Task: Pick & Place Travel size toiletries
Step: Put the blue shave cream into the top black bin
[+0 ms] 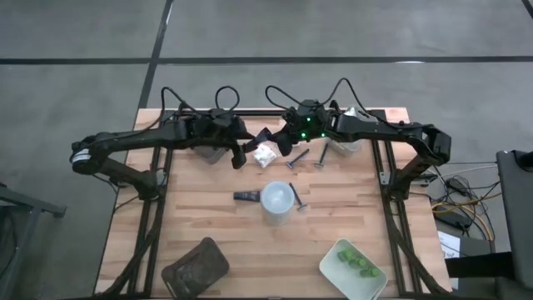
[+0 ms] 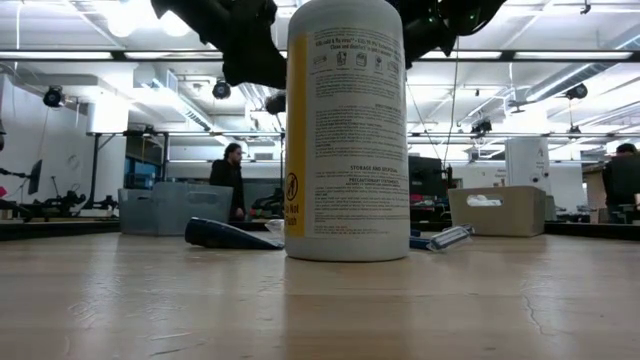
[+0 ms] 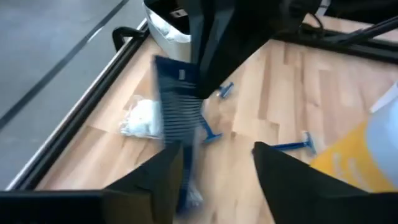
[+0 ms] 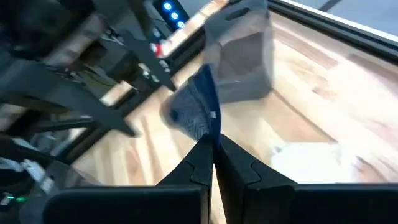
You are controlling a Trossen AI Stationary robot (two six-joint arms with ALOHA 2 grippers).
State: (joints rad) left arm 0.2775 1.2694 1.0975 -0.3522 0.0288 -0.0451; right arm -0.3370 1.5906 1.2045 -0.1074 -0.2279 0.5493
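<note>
Passing a dark tube [image 4: 198, 112] in the high view's upper middle: left end effector [image 3: 214, 168] wide, right end effector [image 4: 213, 163] pinching it, which next needs carrying to a tray

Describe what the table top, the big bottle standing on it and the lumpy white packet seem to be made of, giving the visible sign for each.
Table top: pale wood planks, matt; grain and joint lines show.
Bottle: probably plastic, smooth white with a printed label and a yellow stripe, faint sheen.
White packet: apparently thin clear film around something white; it looks crinkled and lumpy, contents unclear.

Right gripper [image 4: 213, 155] fingers pinched on a blue tube [image 4: 196, 109], grey tray [image 4: 242, 56] beyond
</note>
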